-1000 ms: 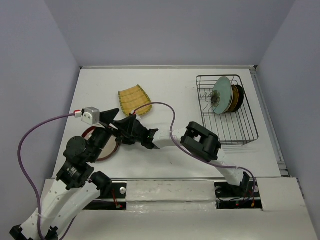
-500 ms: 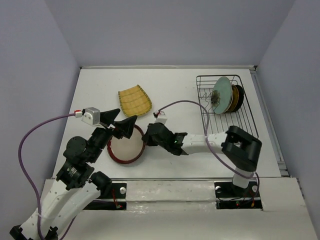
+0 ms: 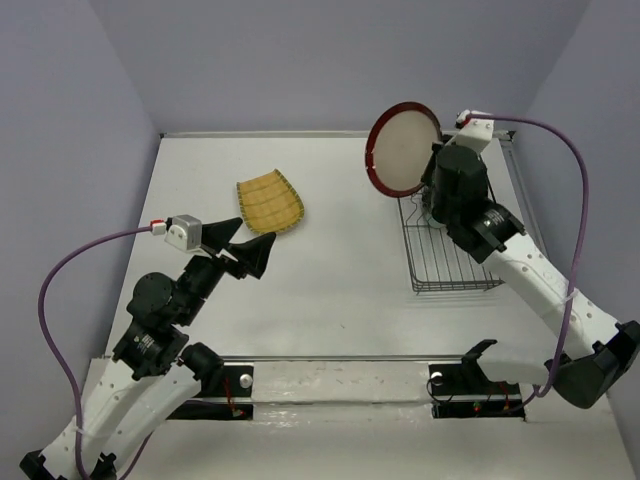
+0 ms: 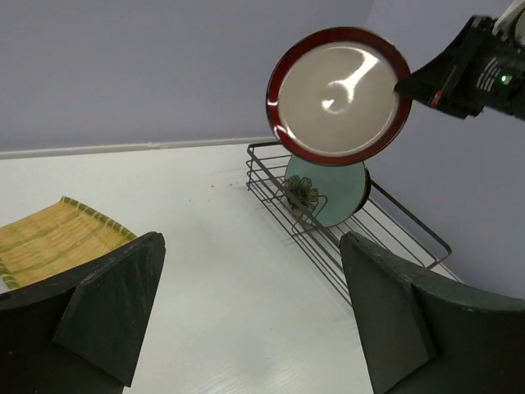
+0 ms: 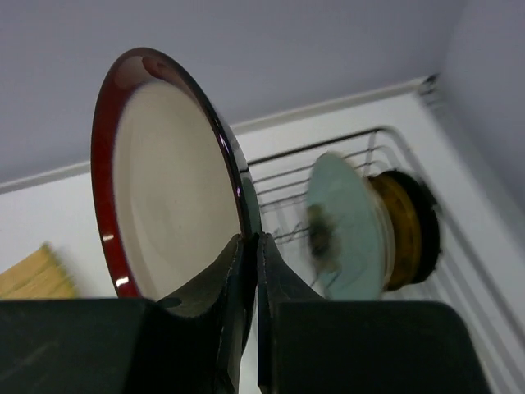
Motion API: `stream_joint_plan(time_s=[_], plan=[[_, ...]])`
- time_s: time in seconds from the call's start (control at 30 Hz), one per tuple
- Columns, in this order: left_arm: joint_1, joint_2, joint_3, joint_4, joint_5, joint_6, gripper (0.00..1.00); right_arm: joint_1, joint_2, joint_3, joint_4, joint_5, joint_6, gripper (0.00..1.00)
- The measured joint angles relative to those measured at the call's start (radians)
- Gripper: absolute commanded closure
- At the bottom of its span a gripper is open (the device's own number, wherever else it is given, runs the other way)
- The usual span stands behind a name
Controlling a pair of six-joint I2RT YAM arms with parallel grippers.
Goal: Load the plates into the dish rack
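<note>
— Whereabouts of the red-rimmed plate (image 3: 403, 150)?

— Up in the air, on edge, over the far end of the dish rack (image 3: 465, 262). Pinched at the rim by the right pincer (image 5: 249, 246), jaws narrowed hard onto it.

— Why on edge?

— Most likely to slide down between the upright prongs, face parallel to the teal plate (image 4: 328, 193) already standing there. Looks like the carry-over step, with the lowering not yet begun.

— And the left pincer (image 4: 254, 320)?

— Spread wide, nothing between the jaws. Hovers high over the bench (image 3: 330, 290), well apart from the rack. Near the yellow ribbed plate (image 3: 269, 203), flat on the bench and probably next in line.

— Anything caught by one camera and missed by another?

— From above: racked plates mostly hidden behind the right arm. From the left wrist: teal plate with its flower in plain sight, right under the held one. From the right wrist: a yellow-brown plate (image 5: 398, 230) just behind the teal one, something dark behind that, too blurred to name. Also the grip itself, one fingertip on each face of the rim.
</note>
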Motion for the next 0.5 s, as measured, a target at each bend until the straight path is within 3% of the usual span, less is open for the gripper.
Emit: stream_joint_plan(time_s=[0.2,0.5], plan=[[0.0,0.0,0.0,0.0,0.005,0.0,0.01,-0.045,0.121,0.259,-0.039,0.185,-0.368,0.93],[0.0,0.0,0.0,0.0,0.006,0.0,0.01,-0.108,0.312,0.345,-0.05,0.242,-0.624,0.93]])
